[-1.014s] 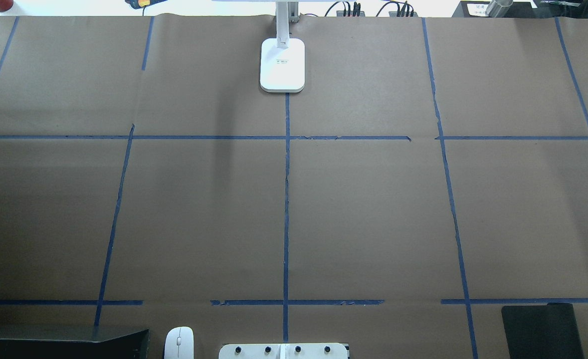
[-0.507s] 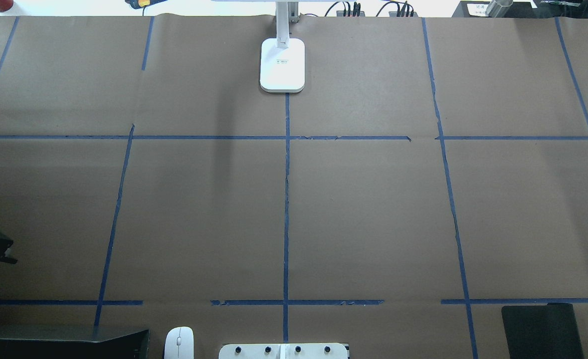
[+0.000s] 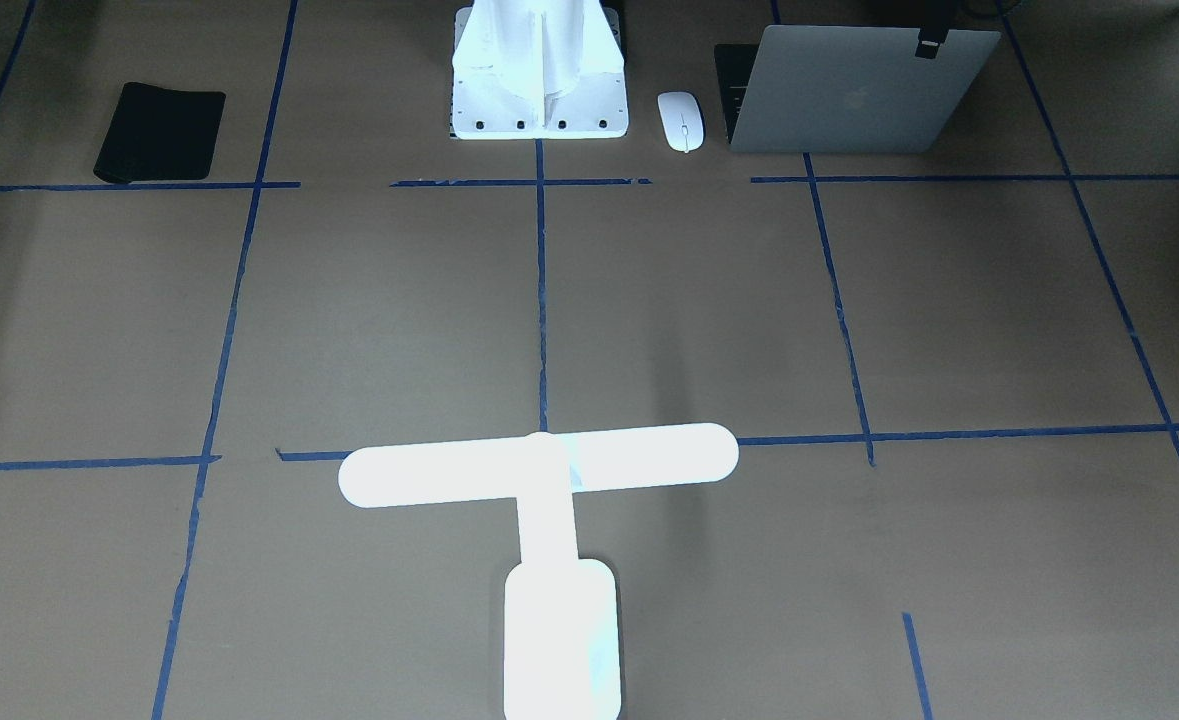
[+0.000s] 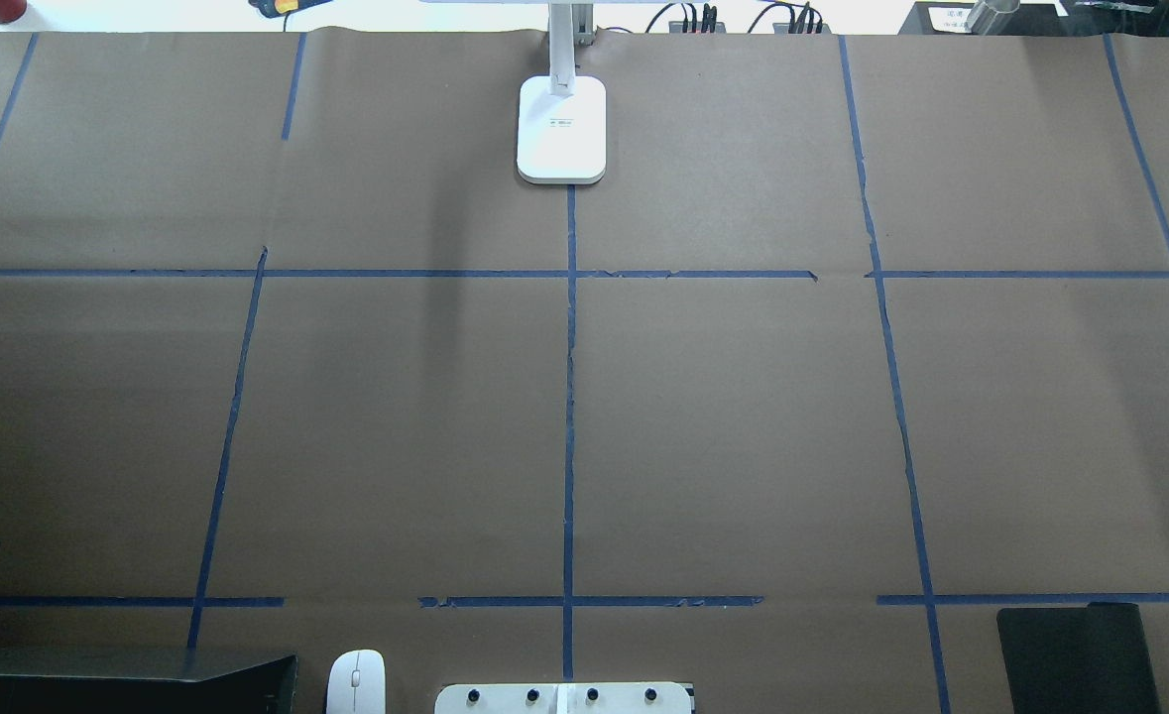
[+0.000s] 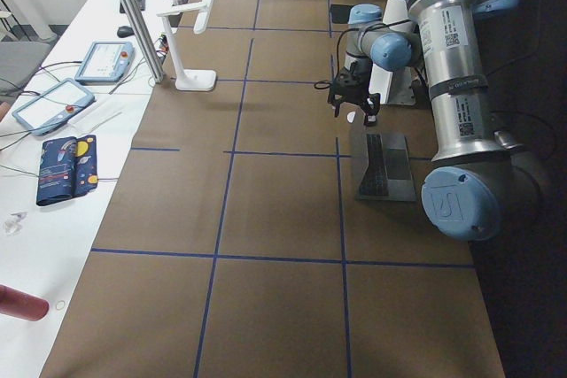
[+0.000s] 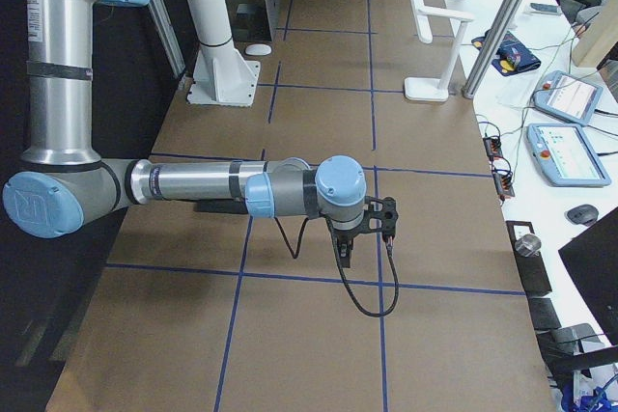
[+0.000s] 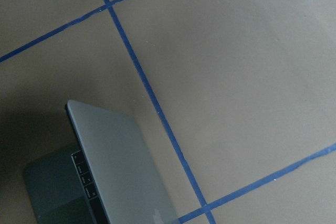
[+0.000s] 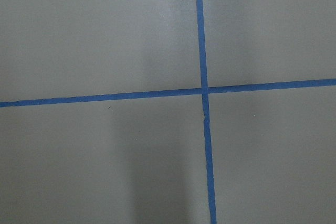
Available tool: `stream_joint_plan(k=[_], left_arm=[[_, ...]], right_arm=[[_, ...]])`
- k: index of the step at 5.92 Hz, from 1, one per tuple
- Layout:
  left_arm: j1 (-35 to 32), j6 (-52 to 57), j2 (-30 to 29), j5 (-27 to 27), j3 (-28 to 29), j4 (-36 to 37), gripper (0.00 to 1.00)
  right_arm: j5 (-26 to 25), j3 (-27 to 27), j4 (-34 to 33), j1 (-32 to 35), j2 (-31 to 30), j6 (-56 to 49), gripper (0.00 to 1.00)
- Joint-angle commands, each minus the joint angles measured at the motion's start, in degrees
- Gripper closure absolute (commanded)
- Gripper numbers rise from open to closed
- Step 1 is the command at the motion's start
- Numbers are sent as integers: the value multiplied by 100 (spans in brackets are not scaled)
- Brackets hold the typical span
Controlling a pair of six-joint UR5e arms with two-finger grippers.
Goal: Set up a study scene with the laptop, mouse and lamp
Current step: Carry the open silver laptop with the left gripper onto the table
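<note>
The silver-grey laptop (image 3: pixel 849 95) stands partly open at the robot's near edge, on its left side, and shows dark in the overhead view (image 4: pixel 118 679). The white mouse (image 3: pixel 681 120) lies between the laptop and the pedestal. At the far edge on the centre line stands the white T-shaped lamp (image 3: pixel 539 470), its base (image 4: pixel 561 129) on the paper. My left gripper (image 5: pixel 354 112) hangs above the laptop's lid edge with its fingers spread and nothing between them. My right gripper (image 6: pixel 386 219) hovers well above bare paper on the right side; I cannot tell its state.
A black mouse pad (image 3: pixel 159 130) lies near the robot on its right side. The white ribbed pedestal (image 3: pixel 539 70) stands at the near centre. Blue tape lines grid the brown paper. A side table beyond the lamp holds teach pendants (image 5: pixel 102 59) and cables.
At the overhead view's left edge, the dark part of my left gripper has moved toward the robot's near edge and further out of the frame. Laptop, mouse and lamp have not moved.
</note>
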Motion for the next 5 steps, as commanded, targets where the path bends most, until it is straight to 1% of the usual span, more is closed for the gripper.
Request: stream_joint_plan(k=[1,2,3,4,5], left_arm=[[817,-740,-119,29,-4,442,0],[1118,-1066,-129,90,-4,611,0],[1147,-1139,-138,142,14,621,0],[1147,-1140,-260,361,23,847,0],[1130,-1140,-418,371,58,963,0]], right_arm=[[8,4,0,0,6,1,0],[34,13,0,0,-3,-7,0],[35,65,8,0,-3,-7,0],[35,66,9,0,-3,-7,0],[35,39,9,0,-3,-7,0]])
